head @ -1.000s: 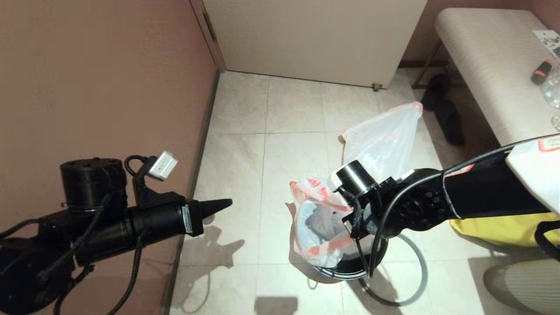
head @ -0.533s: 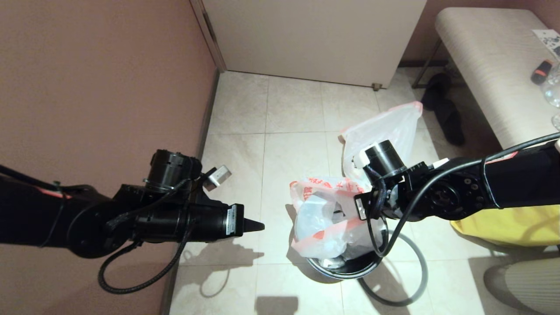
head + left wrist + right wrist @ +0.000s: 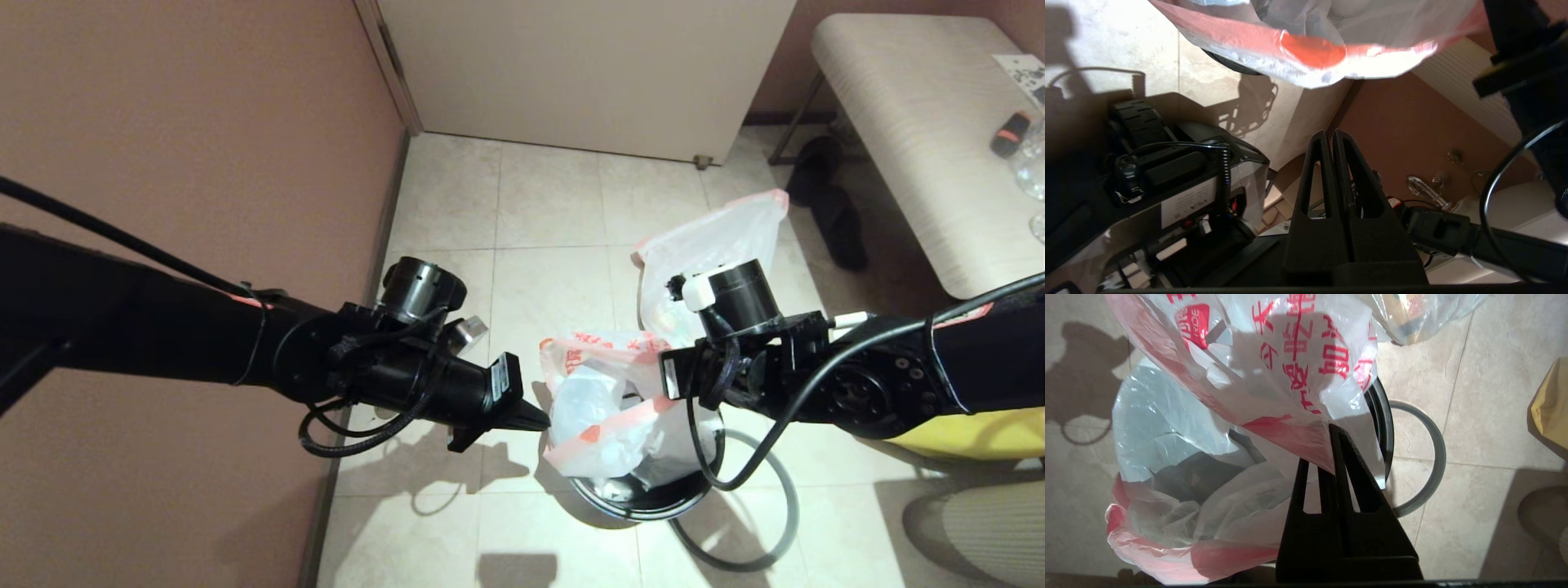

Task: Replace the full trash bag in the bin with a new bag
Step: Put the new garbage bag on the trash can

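Sitting in bin [image 3: 645, 498]: new bag [image 3: 608, 408], R gripper [image 3: 1333, 430] pinching its rim; L gripper [image 3: 539, 425] closed, empty.

Thin crinkled plastic new bag [image 3: 1274, 371]; glossy black bin [image 3: 645, 502].

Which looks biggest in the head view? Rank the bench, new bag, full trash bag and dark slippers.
The bench; then new bag and full trash bag, too alike to split, the latter partly hidden; dark slippers smallest.
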Available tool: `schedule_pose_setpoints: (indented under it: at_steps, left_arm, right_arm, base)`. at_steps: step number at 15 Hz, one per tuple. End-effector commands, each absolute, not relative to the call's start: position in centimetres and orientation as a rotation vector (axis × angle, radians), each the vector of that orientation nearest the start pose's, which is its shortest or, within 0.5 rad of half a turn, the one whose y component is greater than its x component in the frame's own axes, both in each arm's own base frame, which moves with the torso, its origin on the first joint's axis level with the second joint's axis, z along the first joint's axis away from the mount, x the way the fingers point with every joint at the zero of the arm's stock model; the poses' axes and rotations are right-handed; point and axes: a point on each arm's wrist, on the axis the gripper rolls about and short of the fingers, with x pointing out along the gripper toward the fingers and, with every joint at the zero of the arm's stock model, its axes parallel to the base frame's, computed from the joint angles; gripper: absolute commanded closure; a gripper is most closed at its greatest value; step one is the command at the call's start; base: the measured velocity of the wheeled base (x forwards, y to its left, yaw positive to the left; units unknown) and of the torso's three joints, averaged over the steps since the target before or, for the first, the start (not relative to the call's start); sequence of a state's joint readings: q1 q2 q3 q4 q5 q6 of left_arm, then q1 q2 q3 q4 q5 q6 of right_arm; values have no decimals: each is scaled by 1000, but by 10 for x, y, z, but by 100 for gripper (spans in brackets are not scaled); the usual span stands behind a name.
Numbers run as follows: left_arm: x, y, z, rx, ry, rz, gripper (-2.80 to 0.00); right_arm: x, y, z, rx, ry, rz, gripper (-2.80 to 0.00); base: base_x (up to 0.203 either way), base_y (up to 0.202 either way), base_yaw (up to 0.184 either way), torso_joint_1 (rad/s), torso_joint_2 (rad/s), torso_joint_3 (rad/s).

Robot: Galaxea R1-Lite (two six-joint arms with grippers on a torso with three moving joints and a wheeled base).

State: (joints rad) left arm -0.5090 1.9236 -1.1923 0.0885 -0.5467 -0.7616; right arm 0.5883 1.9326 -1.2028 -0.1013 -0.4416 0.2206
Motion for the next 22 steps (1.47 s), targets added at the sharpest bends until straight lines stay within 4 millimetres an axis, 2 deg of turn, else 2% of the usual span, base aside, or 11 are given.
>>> schedule_pose_setpoints:
  at_steps: [1,3,5,9,11,14,17,20,22]
  left_arm:
    - [310,-189,127,-659,1245,-587,0]
    - [319,-191,105,-630,1264,-509,0]
    - [323,-191,97,-607,1244,-471,0]
    - [329,-192,83,-565,1207,-425,0]
    - [333,-194,75,-553,1195,-396,0]
    - [340,-196,63,-525,1182,-333,0]
    - [347,-201,55,-506,1163,-297,0]
    - [353,-211,54,-514,1103,-336,0]
    - [373,-219,63,-524,1021,-366,0]
  right_arm:
    - [306,193,159,-105,569,79,0]
    - [297,185,143,-170,625,70,0]
    - [291,177,132,-212,664,62,0]
    - [290,151,119,-251,727,6,0]
    - [289,136,105,-277,783,-26,0]
    - [292,125,92,-279,826,-56,0]
    - [295,122,86,-278,845,-61,0]
    - [297,117,87,-262,849,-59,0]
    - [301,109,89,-260,849,-51,0]
  base:
    - [0,0,0,0,0,0]
    - [0,0,0,0,0,0]
    - [0,0,0,0,0,0]
    - [0,0,0,0,0,0]
    - [0,0,0,0,0,0]
    - [0,0,0,0,0,0]
    - [0,0,0,0,0,0]
    - [0,0,0,0,0,0]
    - [0,0,0,0,0,0]
